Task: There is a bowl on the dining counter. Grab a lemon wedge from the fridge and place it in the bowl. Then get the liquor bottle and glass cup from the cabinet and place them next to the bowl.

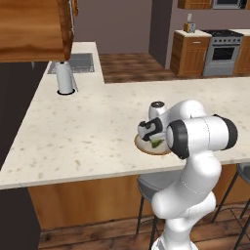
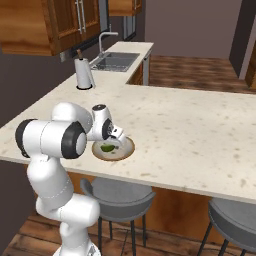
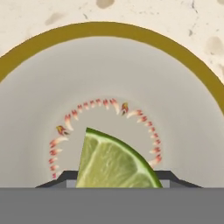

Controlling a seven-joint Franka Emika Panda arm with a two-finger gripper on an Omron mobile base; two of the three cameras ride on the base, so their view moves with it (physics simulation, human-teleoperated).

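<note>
- The shallow round bowl (image 3: 39,109), tan-rimmed with a pale inside and a ring of small red marks, sits on the long beige speckled stone dining counter (image 1: 73,132) near its front edge, above a grey round stool (image 2: 120,197)
- The green citrus wedge (image 3: 114,162), the task's lemon wedge, is over the middle of that bowl, cut face toward the hand camera
- The two-finger gripper (image 3: 118,177) is low over the bowl's centre with the wedge between its dark tips; it looks to be clamped on the wedge at about half its span, though contact is partly hidden
- Judgement: the step is the release; whether the wedge touches the bowl's floor I cannot tell
- Open the jaws fully while centred over the bowl, then lift straight up so nothing drags the wedge or nudges the rim
- A white paper-towel roll (image 1: 65,78) stands well away from the bowl, towards the sink (image 2: 116,61), and is no obstacle
</note>
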